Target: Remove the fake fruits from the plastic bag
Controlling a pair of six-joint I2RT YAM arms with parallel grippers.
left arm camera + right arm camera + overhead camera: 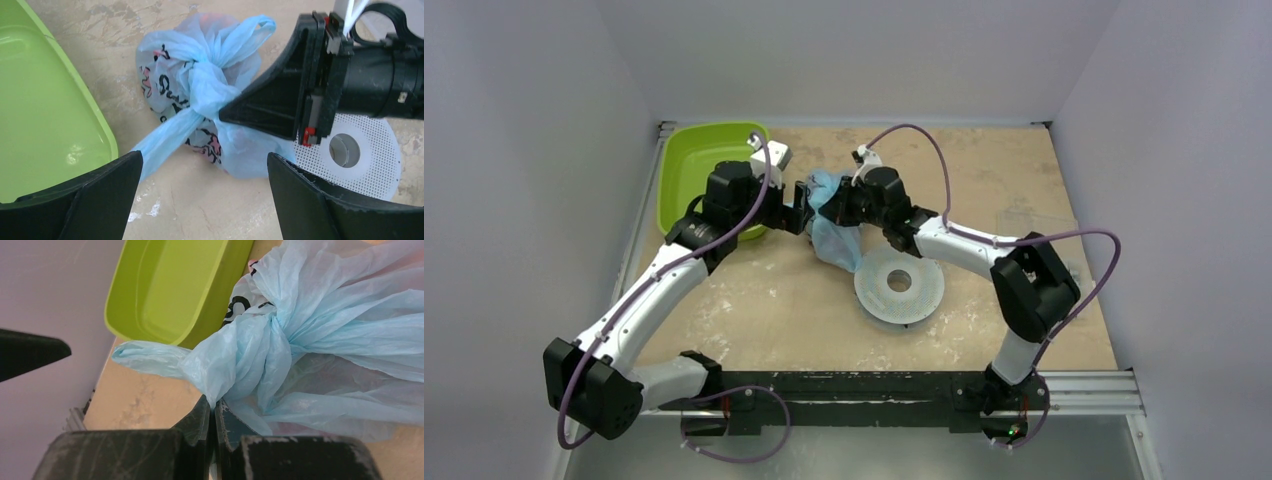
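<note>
Plastic bag (200, 95) knotted, reddish tint inside, print illegible. Right tool (212, 410) clenched on its knot; left tool (205, 157) released, bag's 9 o'clock from above.

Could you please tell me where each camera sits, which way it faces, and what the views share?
Top external: above and behind the bases, looking down on the table; both arms show, meeting at the plastic bag.
Left wrist: on the left arm, facing the knotted bag; the open left gripper frames it, with the right gripper opposite.
Right wrist: on the right arm, facing the knot and green tray; its shut fingers show below.
Shared: all three show the bag and tray; top and left wrist show the white perforated disc.
</note>
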